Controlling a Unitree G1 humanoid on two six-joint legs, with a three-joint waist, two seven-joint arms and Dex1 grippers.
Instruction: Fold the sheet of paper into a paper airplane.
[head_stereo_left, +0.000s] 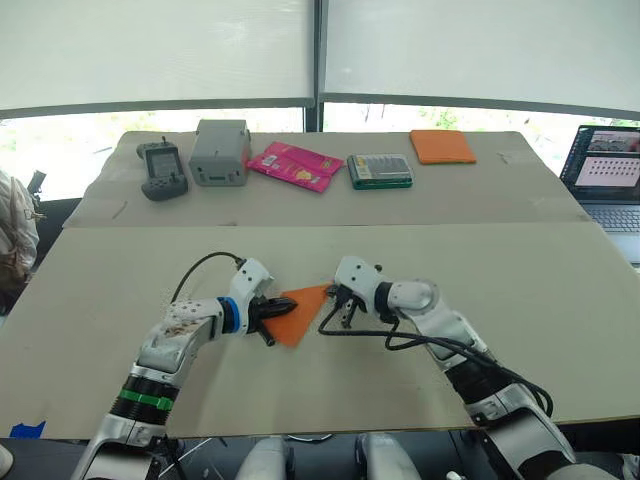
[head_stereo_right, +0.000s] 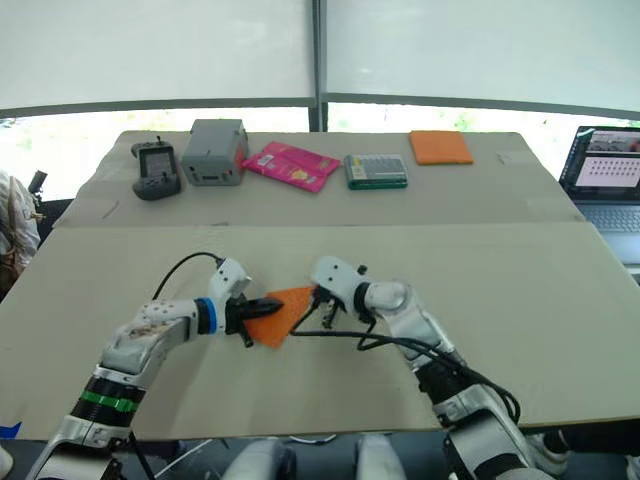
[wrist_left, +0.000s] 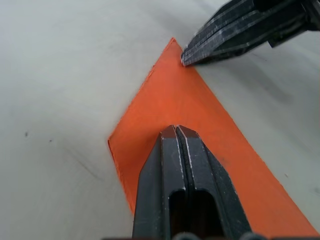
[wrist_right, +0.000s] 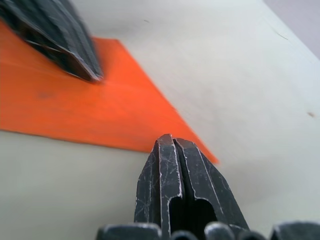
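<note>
Left eye view takes in the wide beige tabletop (head_stereo_left: 560, 300), with the folded bright orange sheet of paper (head_stereo_left: 300, 312) lying flat near its front edge, between the two arms. The sheet now has a long wedge outline: its long axis runs diagonally, with the sharp point aimed away from the robot and to its right, and the broad end nearer the robot on its left side.

At the far edge of the tabletop, well apart from the sheet, sit a grey box (head_stereo_left: 220, 152), a dark handheld device (head_stereo_left: 162, 169), a pink packet (head_stereo_left: 295, 165), a green-edged case (head_stereo_left: 380, 171) and a thicker orange rectangular pad (head_stereo_left: 442, 147); an open laptop (head_stereo_left: 608, 175) stands at the right.

The left gripper (wrist_left: 176, 131) has its two black fingers pressed together, tips resting on top of the sheet at its broad end, holding nothing between them. The right gripper (wrist_right: 170, 142) is likewise fully closed, its tip touching the sheet at the pointed end.
</note>
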